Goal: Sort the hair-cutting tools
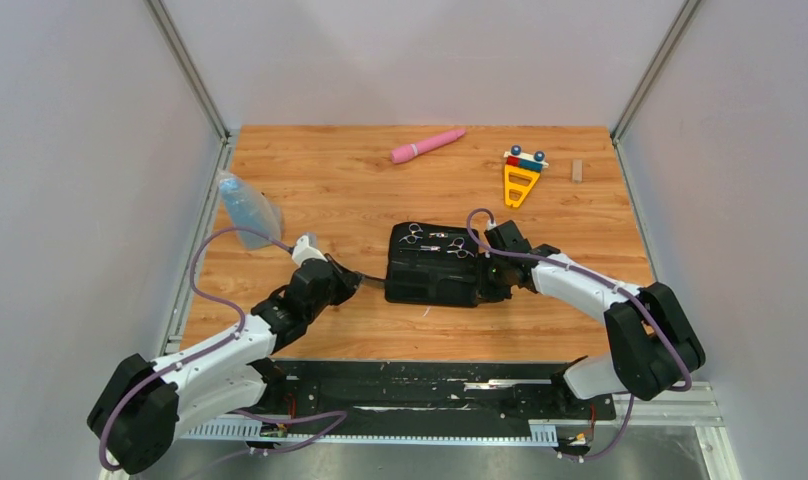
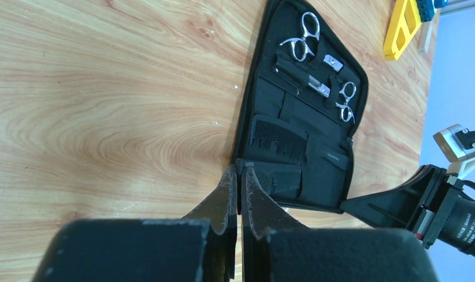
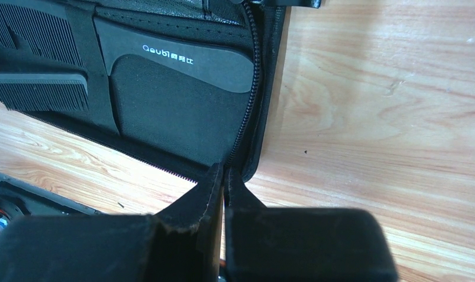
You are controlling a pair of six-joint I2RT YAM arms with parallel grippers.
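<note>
So, my left gripper [image 2: 239, 171] is closed tight, tips right at the left edge of the open black case [image 1: 430, 288] (can't tell if any fabric is actually pinched). Inside the case, two silver scissors [image 2: 305, 36] [image 2: 345, 101] sit in the far slots, and one comb [image 2: 279, 138] and the other comb [image 3: 38, 94] sit nearer me. My right gripper [image 3: 223, 173] is closed too, tips on the zipper rim at the case's right corner.

My guess is the sorting is basically done. The next move probably needs both arms working together on the case without tipping the tools out.

The case lies on a wood-grain table [image 1: 310, 180] with plain pale walls around it, and a pink wand [image 1: 427, 145] lies at the back.
</note>
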